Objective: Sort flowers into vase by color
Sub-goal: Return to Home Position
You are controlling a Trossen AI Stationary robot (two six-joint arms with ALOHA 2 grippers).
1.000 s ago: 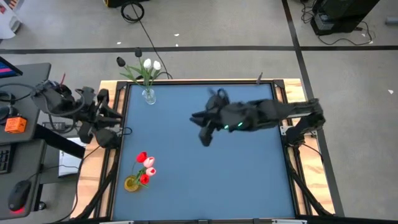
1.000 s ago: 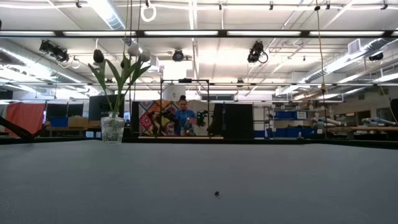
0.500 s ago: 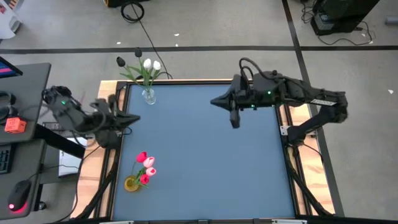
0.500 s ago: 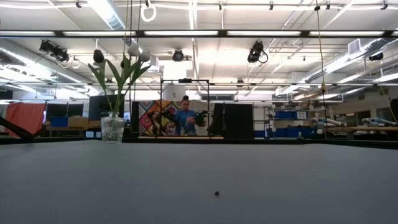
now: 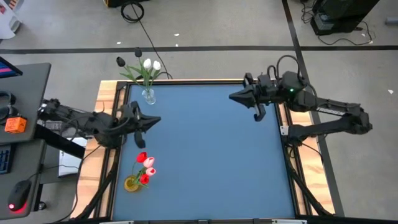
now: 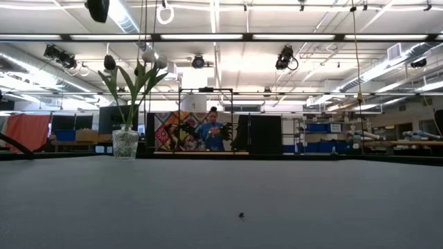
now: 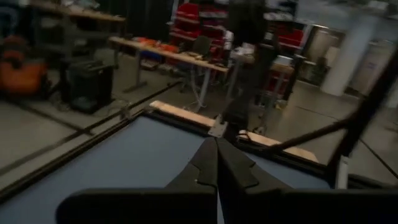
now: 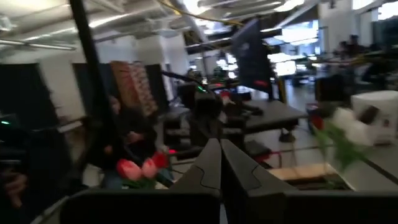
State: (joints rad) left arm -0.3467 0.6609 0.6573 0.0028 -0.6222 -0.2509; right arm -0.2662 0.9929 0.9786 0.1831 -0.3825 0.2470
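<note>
Tabletop: a blue surface (image 5: pixel 205 155) in a wooden frame, with one arm reaching in from each side.
Around it: an orange box (image 5: pixel 15 124) sits beyond the left edge, and a cable coil (image 5: pixel 132 10) lies on the floor past the far side. A person (image 6: pixel 211 135) in blue stands in the room behind, well apart.
Speck: a small dark speck (image 6: pixel 241 215) lies on the tabletop in the low view.
Left tool (image 5: pixel 155 119): over the left edge, between the two vases, fingers pressed together and empty.
Right tool (image 5: pixel 232 97): over the far right part, pinched closed, holding nothing.
In the way: in the right wrist view that tool's own fingers (image 8: pixel 205 174) cover the lower middle.
Clear glass vase (image 5: pixel 148 96): upright by the far left corner. It holds white tulips (image 5: pixel 151 64) and two dark heads (image 5: pixel 120 61) on long green stems with leaves.
Yellow vase (image 5: pixel 131 184): by the left edge, on the near side. It holds red and pink tulips (image 5: pixel 145 165), their small heads bunched close.
</note>
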